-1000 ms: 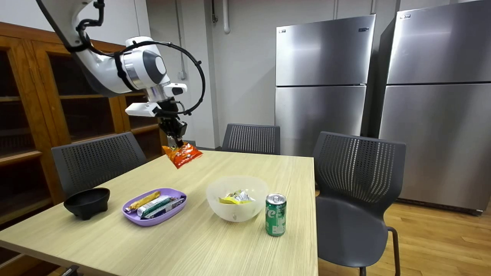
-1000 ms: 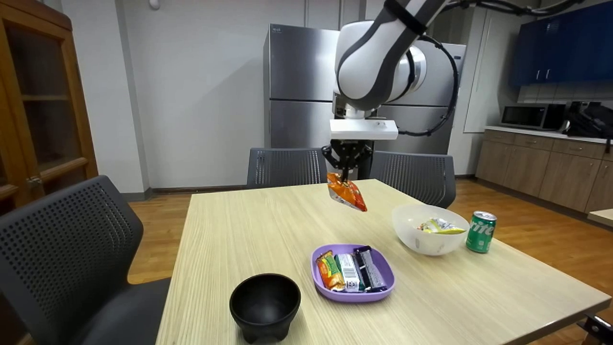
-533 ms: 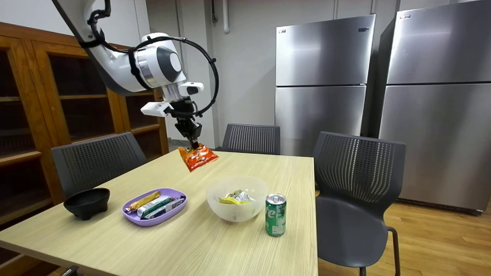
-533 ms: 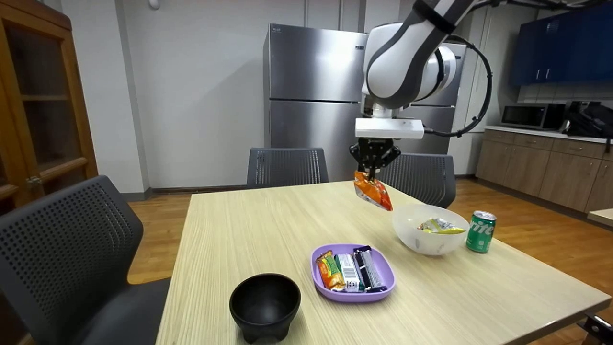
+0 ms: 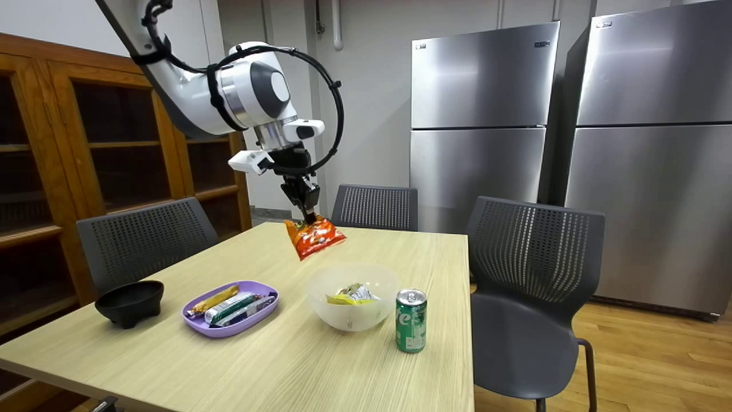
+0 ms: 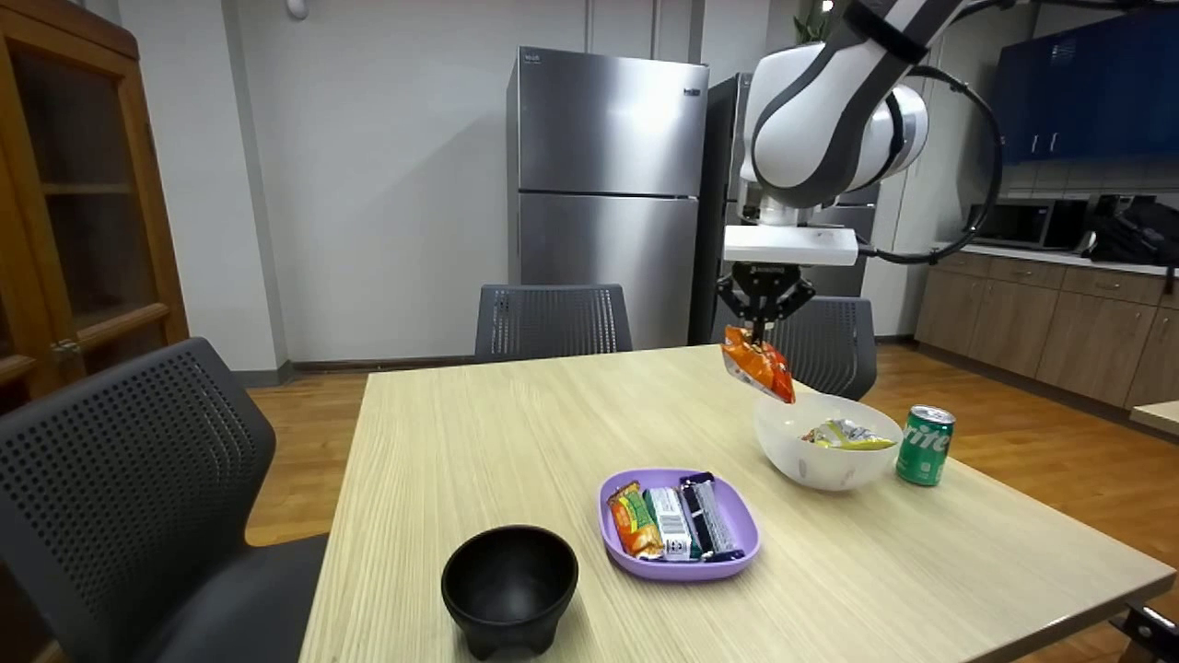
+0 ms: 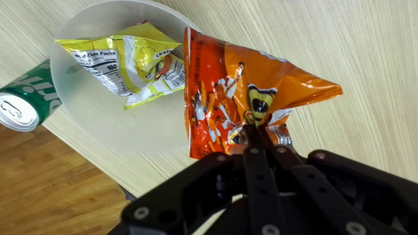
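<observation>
Orange-and-red snack bag (image 7: 225, 94) is hanging above the table (image 6: 479, 433), pinched in the gripper (image 7: 257, 129). From left to right in both exterior views, a black bowl (image 6: 509, 622) is standing first, well apart from the bag. Near it, a purple tray (image 6: 677, 572) is holding three wrapped bars (image 6: 671, 520), which are lying side by side. Next, the gripper is pointing down at the table; its two fingers (image 7: 255, 166) are standing close together, narrowing to their tips, where the bag's film is being squeezed between them. From that grip the bag is spreading both ways in the wrist view, its broad red side reaching left and its orange corner reaching right. Farther right, a frosted bowl (image 6: 801, 470) is cradling yellow packaging (image 7: 137, 65). The bag is covering part of that bowl's rim in the wrist view, though whether it is really overhanging the rim is hard to judge. Last in the row, a green can (image 6: 926, 448) is standing upright, just beside the frosted bowl.
</observation>
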`<control>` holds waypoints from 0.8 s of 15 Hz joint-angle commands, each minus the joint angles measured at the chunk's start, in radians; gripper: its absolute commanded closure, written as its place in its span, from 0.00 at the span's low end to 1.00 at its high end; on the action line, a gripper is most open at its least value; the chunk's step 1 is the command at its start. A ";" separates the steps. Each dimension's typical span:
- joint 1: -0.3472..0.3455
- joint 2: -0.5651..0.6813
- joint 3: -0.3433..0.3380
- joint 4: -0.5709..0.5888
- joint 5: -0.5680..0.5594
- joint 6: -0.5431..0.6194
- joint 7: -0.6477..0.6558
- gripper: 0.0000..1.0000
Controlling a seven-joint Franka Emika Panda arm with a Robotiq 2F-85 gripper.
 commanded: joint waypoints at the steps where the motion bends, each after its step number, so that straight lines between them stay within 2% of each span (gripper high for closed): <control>1: -0.059 -0.032 0.009 -0.046 0.009 0.021 0.031 1.00; 7: -0.115 0.020 0.001 -0.033 0.037 0.017 0.056 1.00; 12: -0.123 0.082 0.007 0.001 0.073 0.020 0.034 1.00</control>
